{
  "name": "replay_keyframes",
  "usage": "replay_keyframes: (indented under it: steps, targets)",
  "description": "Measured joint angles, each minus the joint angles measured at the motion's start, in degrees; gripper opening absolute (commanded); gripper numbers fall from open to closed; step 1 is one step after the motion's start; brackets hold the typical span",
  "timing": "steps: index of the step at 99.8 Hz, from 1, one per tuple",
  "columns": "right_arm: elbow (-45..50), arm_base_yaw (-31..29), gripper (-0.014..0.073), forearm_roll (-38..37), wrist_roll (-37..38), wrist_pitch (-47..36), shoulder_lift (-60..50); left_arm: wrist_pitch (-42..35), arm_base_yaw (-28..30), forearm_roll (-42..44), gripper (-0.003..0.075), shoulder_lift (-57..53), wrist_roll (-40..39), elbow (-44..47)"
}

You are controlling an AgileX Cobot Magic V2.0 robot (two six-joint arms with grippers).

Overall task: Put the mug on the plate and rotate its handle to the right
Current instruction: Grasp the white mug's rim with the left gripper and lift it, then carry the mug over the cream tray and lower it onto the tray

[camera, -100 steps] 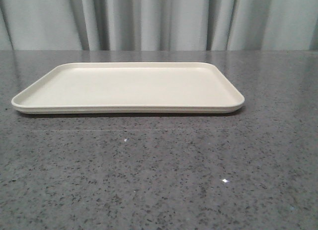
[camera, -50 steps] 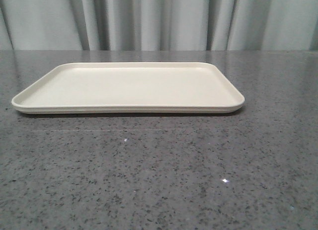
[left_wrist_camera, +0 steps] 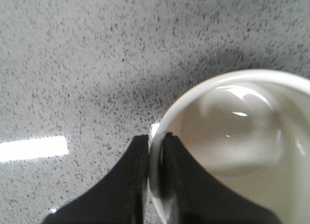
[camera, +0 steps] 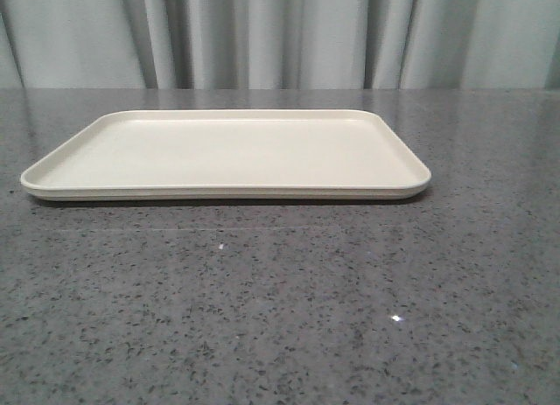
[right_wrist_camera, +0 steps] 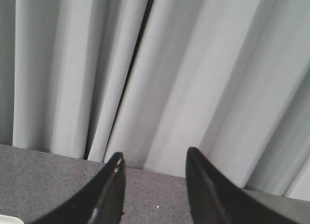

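The mug (left_wrist_camera: 232,146) was observed in the left wrist view only, mouth open toward the camera, its pale glossy interior and rounded white rim visible; the handle and any print on the body could not be seen. The left gripper (left_wrist_camera: 155,139) was pinched onto the mug's wall, one dark finger (left_wrist_camera: 128,185) lying against the outside of the rim and the other inside the cup, with the rim clamped between them. Speckled grey stone table (left_wrist_camera: 97,54) lay beneath the mug, which cast a soft shadow on it; whether the mug stood on the stone or was held clear of it could not be determined. A bright rectangular reflection (left_wrist_camera: 31,149) lay on the stone on the outer-finger side of that gripper. The plate (camera: 226,153) sat flat on the table in the front view, cream-coloured, with nothing on it, and no arm appeared in that view. The right gripper (right_wrist_camera: 152,161) was spread apart with nothing between its fingers, facing the pleated grey curtain (right_wrist_camera: 184,64), table surface just below the fingertips.
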Motion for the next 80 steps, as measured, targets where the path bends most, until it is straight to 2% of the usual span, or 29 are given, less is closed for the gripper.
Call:
replay_keyframes:
  steps: [37, 61, 80]
  targets:
    - [0.0, 0.0, 0.0321, 0.0, 0.0, 0.1, 0.0, 1.1, 0.0, -2.0, -0.002, 0.0, 1.6, -6.7]
    - [0.0, 0.0, 0.0321, 0.0, 0.0, 0.2, 0.0, -1.5, -0.1, -10.1, -0.002, 1.9, 3.4, -10.6]
    - [0.0, 0.0, 0.0321, 0.0, 0.0, 0.5, 0.0, -2.0, -5.3, -14.4, -0.002, 10.3, 5.9, -17.6]
